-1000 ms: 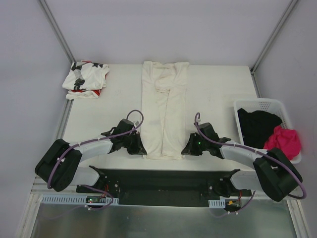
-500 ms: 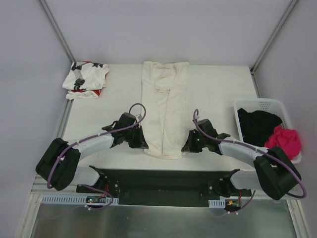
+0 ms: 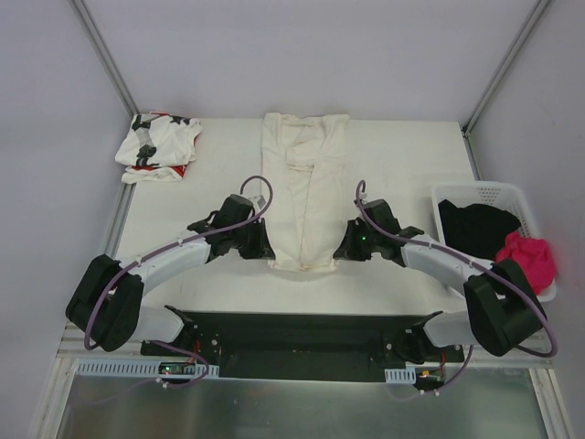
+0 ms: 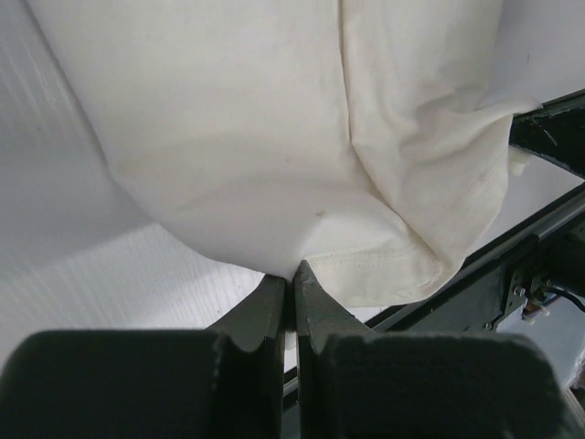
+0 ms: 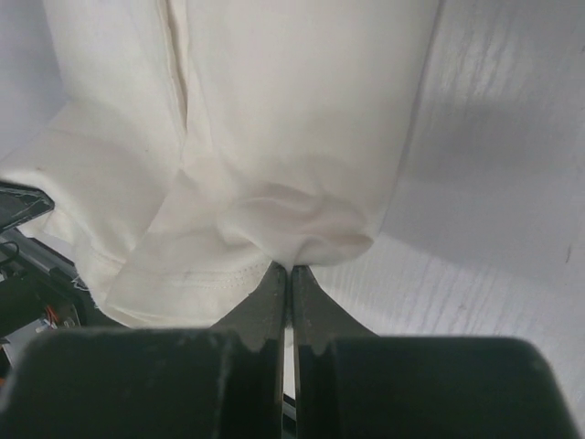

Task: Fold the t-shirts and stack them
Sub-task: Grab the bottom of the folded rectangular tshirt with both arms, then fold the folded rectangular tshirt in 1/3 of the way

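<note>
We log the cream shirt (image 3: 306, 183) lying as a long folded strip down the middle of the tabletop (image 3: 402, 165), near hem bunched. Both wrist views show the grip: the left claw (image 3: 264, 249) is clenched on the hem's left corner, the right claw (image 3: 344, 249) on its right corner. The star-print shirt (image 3: 157, 146) sits bundled at far left. The basket (image 3: 483, 191) at right holds black and pink cloth.

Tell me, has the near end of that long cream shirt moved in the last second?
Yes. The cream t-shirt has its near hem farther from the black base plate than before, carried away from the arms, pinched by the left gripper and right gripper.
</note>
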Motion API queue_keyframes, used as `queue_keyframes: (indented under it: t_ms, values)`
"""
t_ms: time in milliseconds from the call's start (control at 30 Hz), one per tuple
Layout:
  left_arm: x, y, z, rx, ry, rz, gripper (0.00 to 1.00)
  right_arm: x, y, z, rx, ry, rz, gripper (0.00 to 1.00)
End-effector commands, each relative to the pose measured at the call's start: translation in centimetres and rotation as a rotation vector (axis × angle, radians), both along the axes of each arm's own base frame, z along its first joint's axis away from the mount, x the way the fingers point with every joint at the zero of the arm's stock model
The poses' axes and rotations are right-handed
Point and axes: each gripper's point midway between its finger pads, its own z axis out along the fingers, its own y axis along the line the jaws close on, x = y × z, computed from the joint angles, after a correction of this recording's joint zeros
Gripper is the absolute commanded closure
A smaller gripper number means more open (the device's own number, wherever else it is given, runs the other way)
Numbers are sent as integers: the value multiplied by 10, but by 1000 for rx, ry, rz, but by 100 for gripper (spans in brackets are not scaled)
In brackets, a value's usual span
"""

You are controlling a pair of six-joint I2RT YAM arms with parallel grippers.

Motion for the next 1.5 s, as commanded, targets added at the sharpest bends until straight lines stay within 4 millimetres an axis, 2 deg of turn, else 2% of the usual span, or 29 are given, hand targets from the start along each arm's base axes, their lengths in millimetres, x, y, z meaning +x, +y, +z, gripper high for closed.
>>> queue_keyframes:
  t_ms: [0, 267, 400, 433, 467, 533, 567, 633, 667, 833, 867, 933, 1000, 1033, 1100, 1133, 1467]
  values:
    - [30, 3, 26, 21, -126, 23, 100, 22, -2, 15, -12, -63, -2, 99]
    - [75, 7, 56, 16, -213, 92, 100, 60, -5, 39, 1, -137, -29, 99]
    - [100, 13, 69, 8, -244, 137, 100, 80, -6, 46, 0, -157, -36, 99]
    - [108, 13, 78, 3, -265, 149, 100, 85, -7, 47, 2, -158, -41, 99]
    - [115, 15, 77, 7, -264, 158, 100, 92, -6, 49, 6, -159, -46, 99]
    - [127, 12, 86, -5, -280, 159, 100, 101, -6, 52, 14, -164, -50, 99]
    - [133, 11, 81, 3, -272, 162, 100, 109, -4, 56, 19, -173, -52, 99]
    - [142, 8, 86, -7, -280, 163, 100, 119, -6, 59, 23, -178, -67, 99]
    - [147, 8, 81, 0, -274, 164, 100, 122, -6, 59, 24, -176, -68, 99]
    - [167, 4, 80, -14, -279, 174, 100, 152, -10, 76, 37, -215, -107, 99]
    - [171, 4, 74, -7, -271, 176, 100, 155, -11, 73, 35, -206, -114, 99]
    - [180, 5, 76, -10, -280, 185, 100, 167, -12, 81, 41, -226, -128, 99]
    - [187, 6, 71, -7, -274, 192, 100, 176, -14, 78, 38, -220, -140, 99]
    - [193, 7, 77, -13, -288, 198, 100, 183, -12, 83, 45, -232, -141, 99]
    - [200, 8, 73, -4, -285, 207, 100, 191, -13, 78, 43, -221, -150, 99]
    - [206, 9, 78, -8, -299, 214, 100, 197, -12, 84, 49, -233, -154, 99]
    - [238, 10, 75, -10, -310, 232, 100, 223, -9, 77, 51, -224, -166, 99]
